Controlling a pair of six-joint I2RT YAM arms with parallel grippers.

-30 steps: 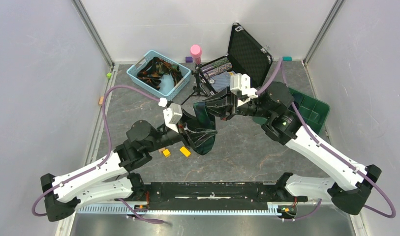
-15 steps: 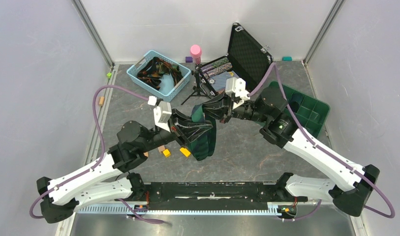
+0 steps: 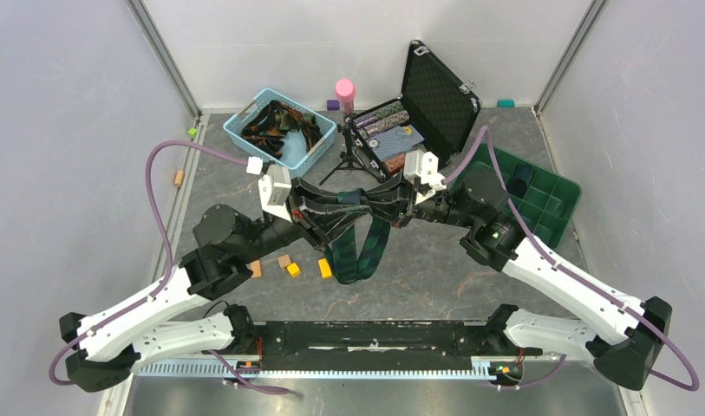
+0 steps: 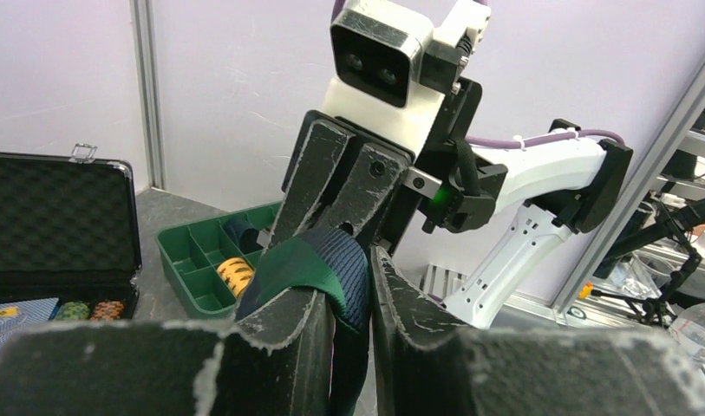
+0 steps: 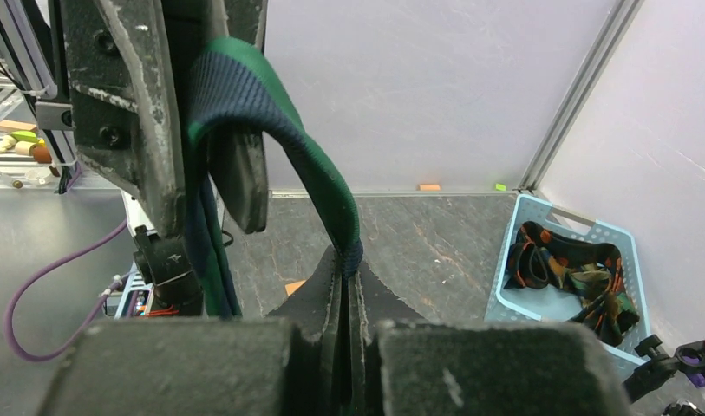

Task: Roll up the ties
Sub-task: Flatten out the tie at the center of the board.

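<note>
The right gripper (image 5: 347,282) is clenched on the plaid tie (image 5: 327,191), and the left gripper (image 4: 353,290) grasps its folded loop. From above, the dark jaws hide both grips.

The tie (image 4: 329,260) looks finely ribbed matt cloth; the left fingers (image 4: 270,347) scuffed black, perhaps rubber.

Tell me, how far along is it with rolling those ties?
Done: several rolled ties sit in the open black case. In hand: the left claw and right claw both pinch one green-and-navy tie above the table, not yet rolled. To do: a tangle of loose ties in the blue basket.
</note>
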